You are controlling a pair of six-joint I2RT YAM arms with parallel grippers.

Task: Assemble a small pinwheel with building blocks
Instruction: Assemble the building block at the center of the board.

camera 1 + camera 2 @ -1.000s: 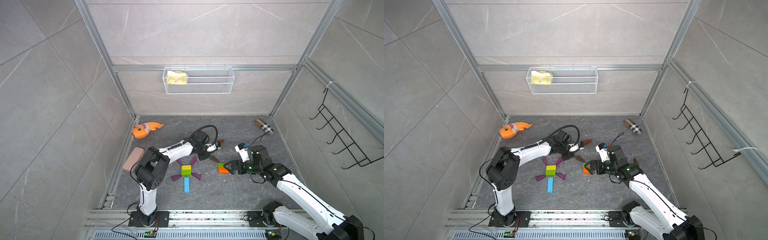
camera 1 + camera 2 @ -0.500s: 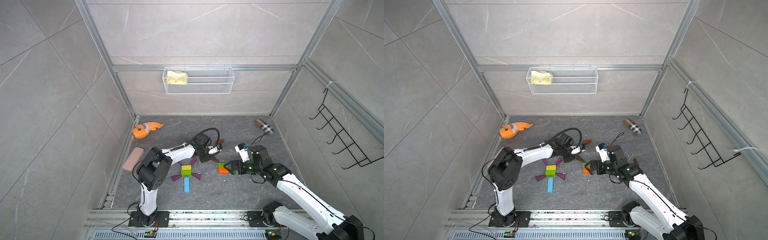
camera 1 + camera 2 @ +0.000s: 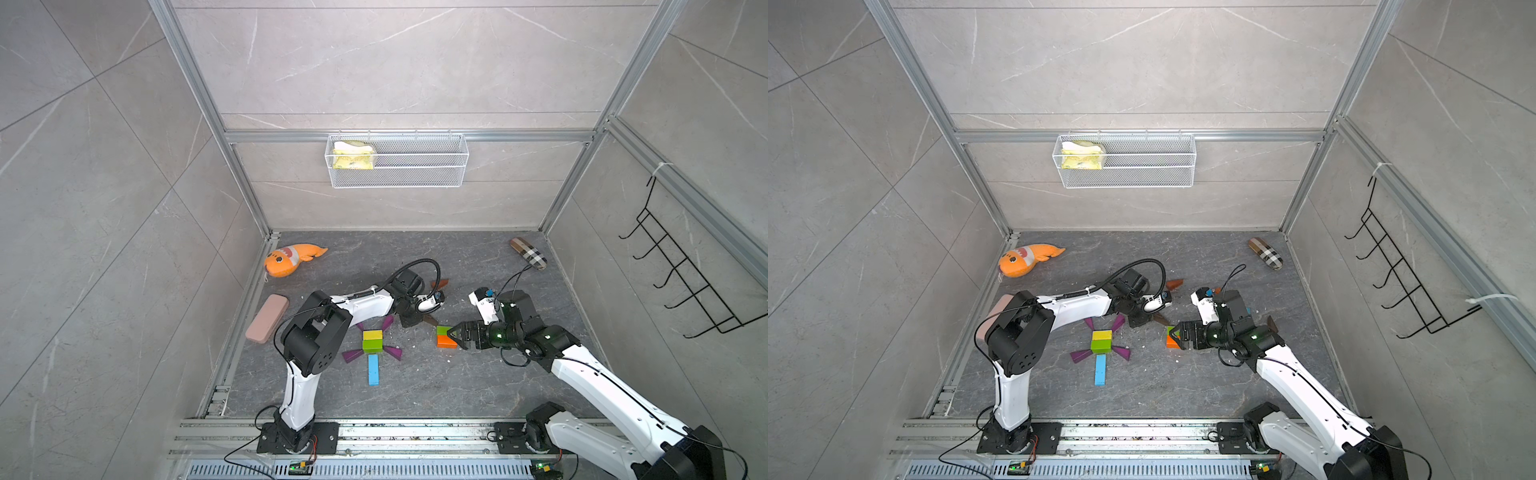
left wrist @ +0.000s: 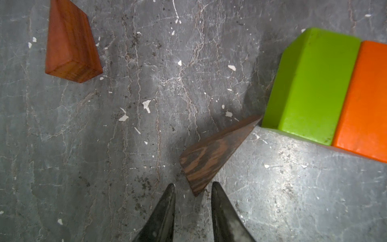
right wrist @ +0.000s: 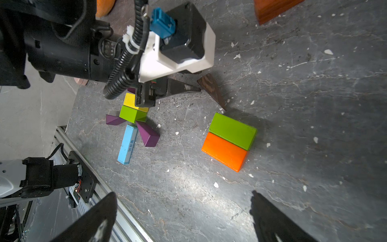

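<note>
The blocks laid out on the floor are a yellow block (image 3: 372, 335), a green block (image 3: 372, 344), a light-blue bar (image 3: 373, 369) and purple wedges (image 3: 390, 353). To their right a dark brown wedge (image 4: 213, 155) lies with its thin end touching a green brick (image 4: 314, 83), which is joined to an orange brick (image 4: 364, 100). My left gripper (image 4: 193, 184) points down at the wedge's thick end. Its jaws stand narrowly apart, with the wedge's corner just between the tips and not gripped. My right gripper (image 5: 183, 193) is wide open and empty, just right of the green brick (image 5: 232, 131) and orange brick (image 5: 224, 150).
A reddish-brown wedge (image 3: 440, 283) lies behind the left gripper. An orange plush fish (image 3: 291, 259) and a pink case (image 3: 267, 318) lie at the left, a plaid case (image 3: 528, 252) at the back right. A wire basket (image 3: 397, 160) hangs on the back wall.
My left gripper has come forward and down to the dark brown wedge, and its jaws have narrowed. The right arm has not moved.
</note>
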